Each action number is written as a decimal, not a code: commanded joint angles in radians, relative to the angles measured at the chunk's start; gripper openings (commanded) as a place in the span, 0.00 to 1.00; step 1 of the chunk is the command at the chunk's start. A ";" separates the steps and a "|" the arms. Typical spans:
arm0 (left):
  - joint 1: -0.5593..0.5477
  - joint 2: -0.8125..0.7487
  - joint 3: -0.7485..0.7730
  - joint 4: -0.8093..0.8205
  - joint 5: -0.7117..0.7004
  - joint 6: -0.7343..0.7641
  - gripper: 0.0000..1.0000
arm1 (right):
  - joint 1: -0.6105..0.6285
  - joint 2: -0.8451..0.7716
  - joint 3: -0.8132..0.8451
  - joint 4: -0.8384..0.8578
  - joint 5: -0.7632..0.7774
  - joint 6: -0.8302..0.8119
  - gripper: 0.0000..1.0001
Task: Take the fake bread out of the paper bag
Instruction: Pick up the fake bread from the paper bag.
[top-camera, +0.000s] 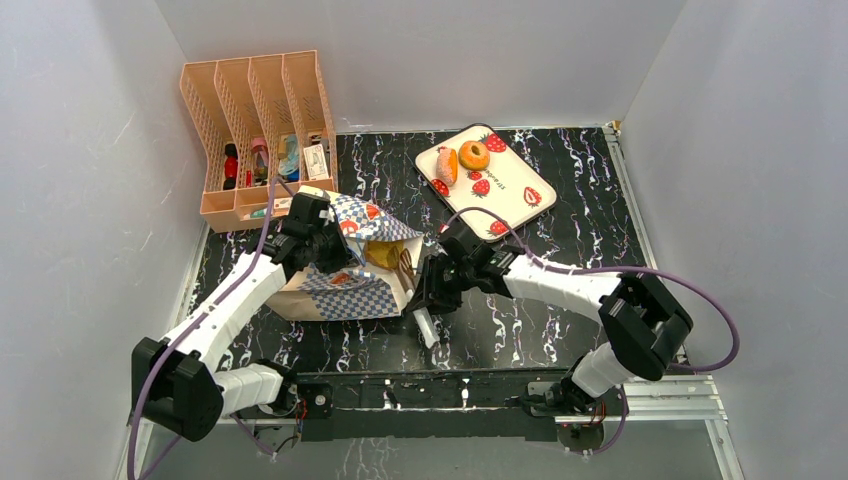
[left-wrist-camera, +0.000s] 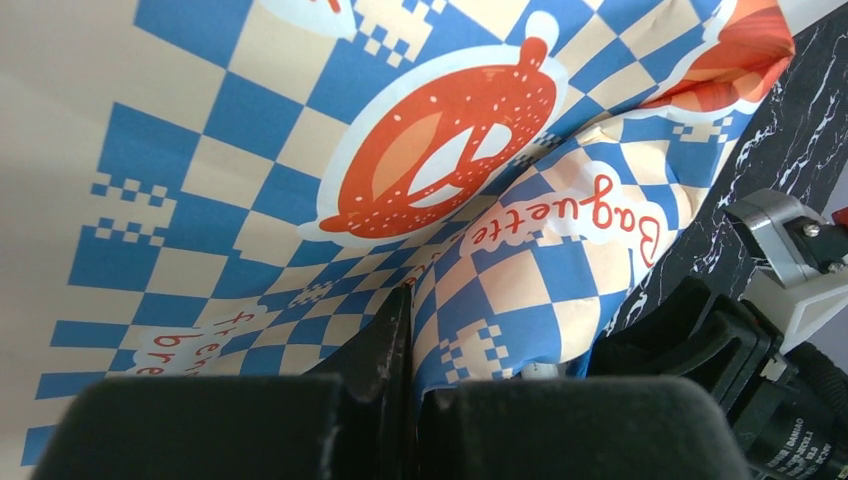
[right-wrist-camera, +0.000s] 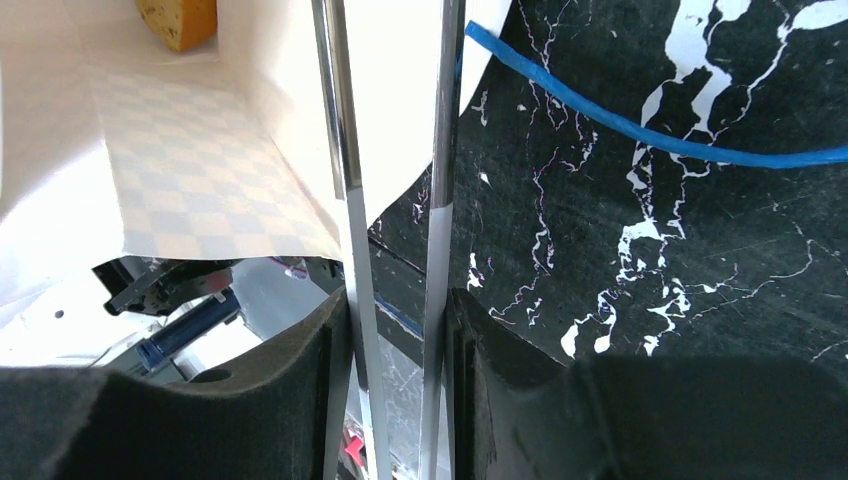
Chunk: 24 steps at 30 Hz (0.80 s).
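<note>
Left end effector (left-wrist-camera: 405, 305) clamps the bag (left-wrist-camera: 250, 150). Right end effector (right-wrist-camera: 398, 300) squeezes metal tongs (right-wrist-camera: 447, 100) at the bag's mouth; bread (right-wrist-camera: 180, 18) lies inside.

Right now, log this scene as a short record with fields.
paper bag: on its side, mouth toward the right arm
left claw: shut on a fold of the bag
right claw: shut on metal tongs, aimed toward the bag mouth
inside bag: one yellow-brown bread piece visible
tray: donut and pinkish roll on it
</note>
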 joint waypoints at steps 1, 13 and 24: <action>0.005 -0.042 -0.018 0.025 0.030 0.019 0.00 | -0.031 -0.037 0.063 0.009 -0.054 -0.028 0.20; 0.006 -0.059 -0.025 0.049 0.060 0.044 0.00 | -0.093 0.007 0.059 0.011 -0.235 -0.008 0.32; 0.005 -0.072 -0.022 0.034 0.034 0.070 0.00 | -0.106 0.024 0.027 -0.013 -0.339 -0.013 0.34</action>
